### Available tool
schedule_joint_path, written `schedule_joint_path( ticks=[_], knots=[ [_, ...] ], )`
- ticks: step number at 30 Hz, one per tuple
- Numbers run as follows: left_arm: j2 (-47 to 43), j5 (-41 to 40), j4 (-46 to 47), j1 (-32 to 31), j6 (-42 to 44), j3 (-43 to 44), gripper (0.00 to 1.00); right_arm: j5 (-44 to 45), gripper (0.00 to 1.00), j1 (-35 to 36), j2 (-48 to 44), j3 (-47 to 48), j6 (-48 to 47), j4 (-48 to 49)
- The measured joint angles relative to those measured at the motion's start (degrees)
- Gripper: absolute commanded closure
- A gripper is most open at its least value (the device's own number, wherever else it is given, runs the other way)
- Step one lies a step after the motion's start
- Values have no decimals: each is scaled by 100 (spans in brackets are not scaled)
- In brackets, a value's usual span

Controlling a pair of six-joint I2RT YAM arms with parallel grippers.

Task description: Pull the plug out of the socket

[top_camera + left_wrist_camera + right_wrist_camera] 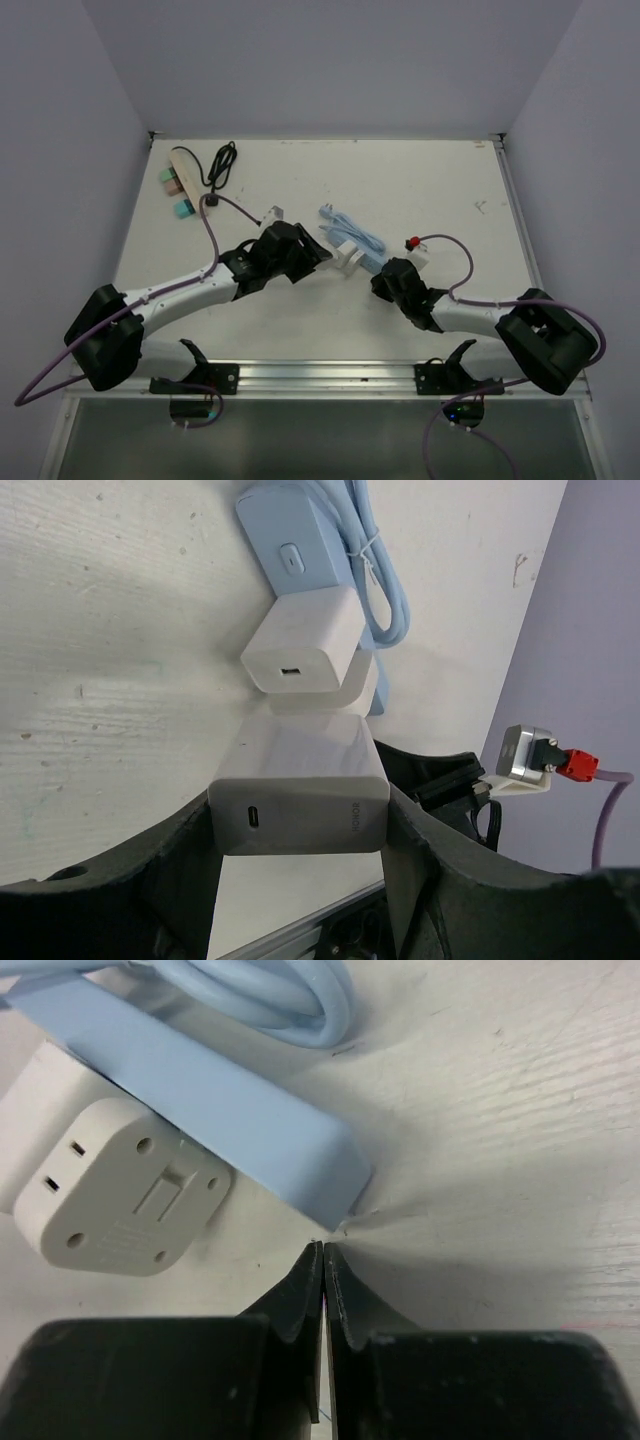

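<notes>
Jaws of the left gripper (300, 820) clamp the white charger (300, 780) at the blue power strip (290, 550); right gripper (323, 1265), jaws together, seemingly braces the strip's end.

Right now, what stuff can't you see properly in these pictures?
- Left wrist view: the white charger between the left fingers hides its own prongs, so whether it sits in the blue power strip is unclear.
- Right wrist view: the blue cable is cut off by the top edge.
- Top view: the teal things beside the beige power strip are too small to identify.
</notes>
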Motion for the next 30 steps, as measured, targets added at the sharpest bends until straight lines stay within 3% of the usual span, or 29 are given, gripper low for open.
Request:
schedule_joint_path(
  ticks=[14, 16, 19, 25, 30],
  knots=[
    [-398, -55, -334, 155, 350, -184, 100, 334, 100, -22, -240, -269, -212, 114],
    [-588, -26, -282, 332, 459, -431, 92, 267, 100, -31, -295, -295, -337, 120],
    [-662, 24, -201, 619, 651, -763, 88, 120, 99, -46, -389, -299, -546, 39],
    [-498, 179, 138, 1099, 1180, -1139, 83, -219, 81, -46, -1054, -284, -1086, -763],
    [-107, 586, 767, 1655, 1615, -1246, 71, -273, 56, -46, -1974, -85, -1582, -1672]
  ],
)
